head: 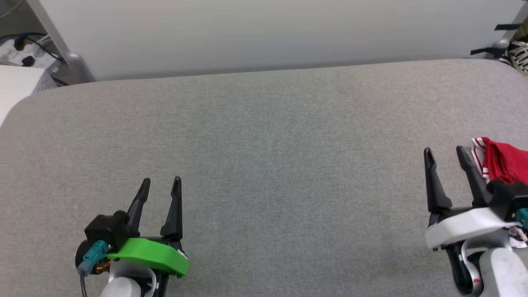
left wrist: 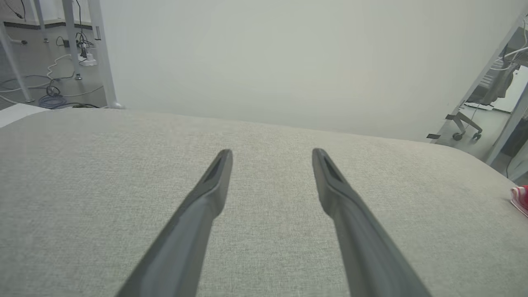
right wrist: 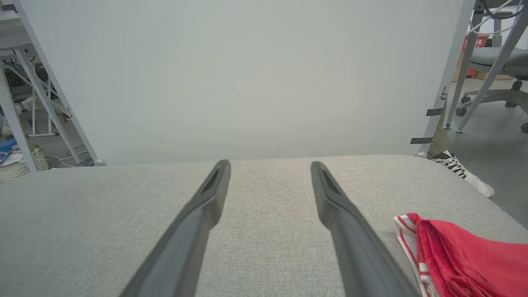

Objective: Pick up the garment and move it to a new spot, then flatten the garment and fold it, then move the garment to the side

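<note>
At the right edge of the head view, a little below mid-height: a bunched red fabric garment (head: 505, 163) with red-and-white striped trim, lying in a heap on the pale grey cloth-covered table (head: 264, 123) with rounded corners, and cut off by the frame. Low and right in the right wrist view, the red fabric garment (right wrist: 466, 255) with its striped edge turned toward the centre. Only a small red sliver of it (left wrist: 520, 198) at the far right edge of the left wrist view. Held by nothing.

Just left of the heap in the head view: the right gripper (head: 444, 150), two long dark fingers on a white wrist collar, jaws spread wide and empty. Nearer finger close beside the striped trim; touching or not, cannot tell. In its own wrist view, the right gripper (right wrist: 270, 163) over bare grey cloth.

Well apart, at the lower left of the head view: the left gripper (head: 161, 180), two long dark fingers on a bright green wrist collar, likewise spread wide and gripping nothing. In the left wrist view (left wrist: 272, 152), bare cloth between the fingers.

Beyond the table's far edge, across the top of the head view: a plain white upright panel (head: 264, 33). At the upper right corner, beside the panel: a white sneaker with dark markings (head: 519, 53), on the floor at the right of the right wrist view (right wrist: 464, 175).
</note>
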